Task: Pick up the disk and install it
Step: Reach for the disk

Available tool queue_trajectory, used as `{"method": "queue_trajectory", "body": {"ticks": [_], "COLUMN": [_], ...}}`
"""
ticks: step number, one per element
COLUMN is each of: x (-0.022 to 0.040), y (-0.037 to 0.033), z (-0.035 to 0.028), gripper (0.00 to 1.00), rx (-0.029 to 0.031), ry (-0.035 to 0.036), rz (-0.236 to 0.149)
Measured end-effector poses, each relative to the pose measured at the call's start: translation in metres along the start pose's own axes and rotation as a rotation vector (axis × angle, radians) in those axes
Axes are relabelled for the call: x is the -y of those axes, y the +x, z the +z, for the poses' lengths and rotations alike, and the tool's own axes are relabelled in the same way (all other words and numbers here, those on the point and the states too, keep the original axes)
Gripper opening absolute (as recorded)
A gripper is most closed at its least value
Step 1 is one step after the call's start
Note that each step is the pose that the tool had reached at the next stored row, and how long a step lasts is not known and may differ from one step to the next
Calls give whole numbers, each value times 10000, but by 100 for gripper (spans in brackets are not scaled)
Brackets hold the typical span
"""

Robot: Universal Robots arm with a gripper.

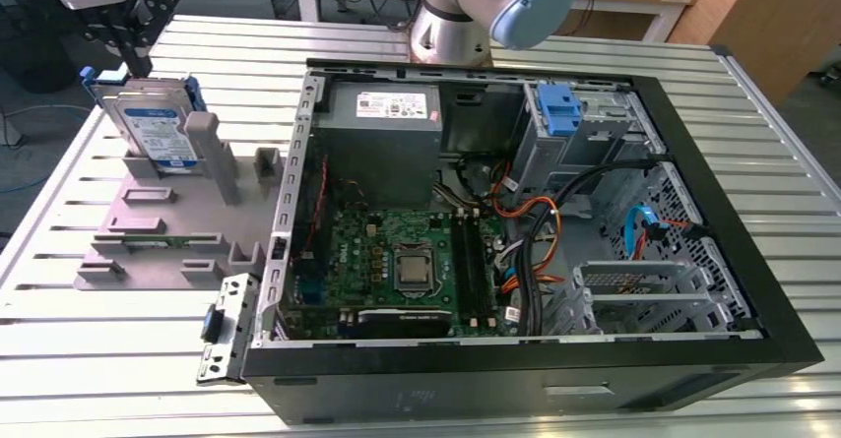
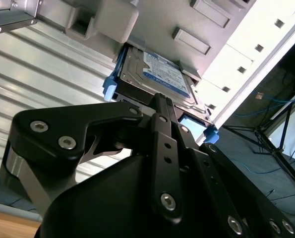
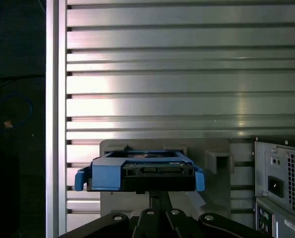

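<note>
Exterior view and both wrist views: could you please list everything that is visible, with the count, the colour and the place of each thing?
disk: one, silver-grey with white-and-blue label and blue rails, standing on edge in the holder
holder: one, grey, on the table at the exterior view's left of the case
computer case: one, black, open, on the table
power supply: one, grey with white sticker, inside the case
motherboard: one, green, inside the case
latch piece: one, blue, inside the case
cables: several, orange, black and blue, inside the case
table: one, silvery, slatted
arm: one, grey with pale blue cap, behind the case
gripper: one, black, at the disk's upper end
</note>
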State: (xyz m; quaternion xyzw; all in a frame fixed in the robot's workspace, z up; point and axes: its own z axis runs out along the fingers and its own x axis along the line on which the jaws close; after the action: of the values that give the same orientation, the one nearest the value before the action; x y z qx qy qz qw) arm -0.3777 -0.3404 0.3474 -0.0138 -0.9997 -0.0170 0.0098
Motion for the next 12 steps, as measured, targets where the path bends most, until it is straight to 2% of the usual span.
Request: {"method": "queue_trajectory", "body": {"ticks": [7,12], "x": [-65,-106], "y": [129,142], "z": [28,54], "gripper": [11,11], "rx": [10,4], "ry": [2,7], "rz": [-47,-232]}}
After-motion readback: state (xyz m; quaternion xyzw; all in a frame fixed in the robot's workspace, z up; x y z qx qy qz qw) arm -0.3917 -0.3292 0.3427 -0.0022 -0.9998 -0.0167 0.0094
